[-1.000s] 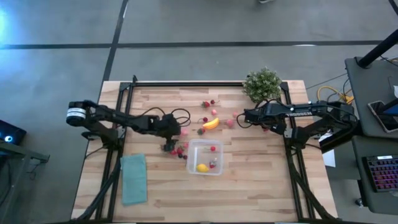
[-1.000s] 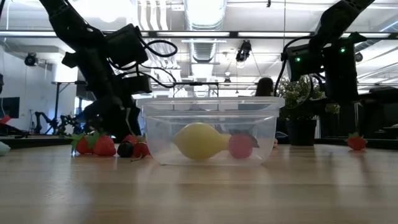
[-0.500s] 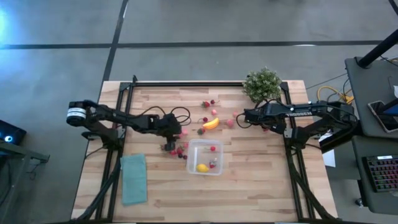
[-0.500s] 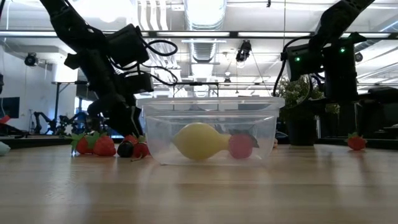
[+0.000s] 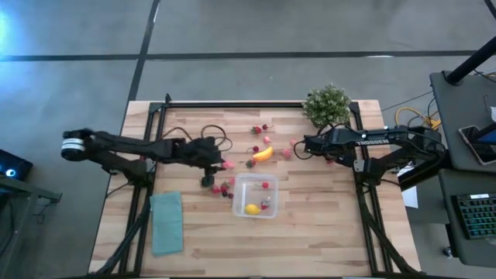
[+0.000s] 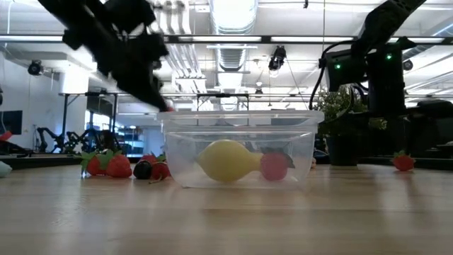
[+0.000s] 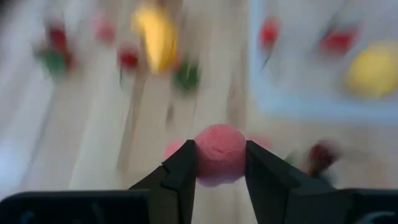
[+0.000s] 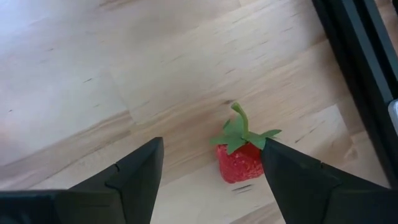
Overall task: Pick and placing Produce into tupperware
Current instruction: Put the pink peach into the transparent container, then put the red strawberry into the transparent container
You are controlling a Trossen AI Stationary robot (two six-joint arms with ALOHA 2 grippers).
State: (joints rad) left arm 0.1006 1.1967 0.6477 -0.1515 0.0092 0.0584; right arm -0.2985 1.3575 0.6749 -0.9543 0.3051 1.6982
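Left of centre in the high view, the left claw pinches a pink berry above the worktop. Just right, at lower centre, the tupperware holds a lemon and red berries. At right, the right claw hangs spread around a strawberry.
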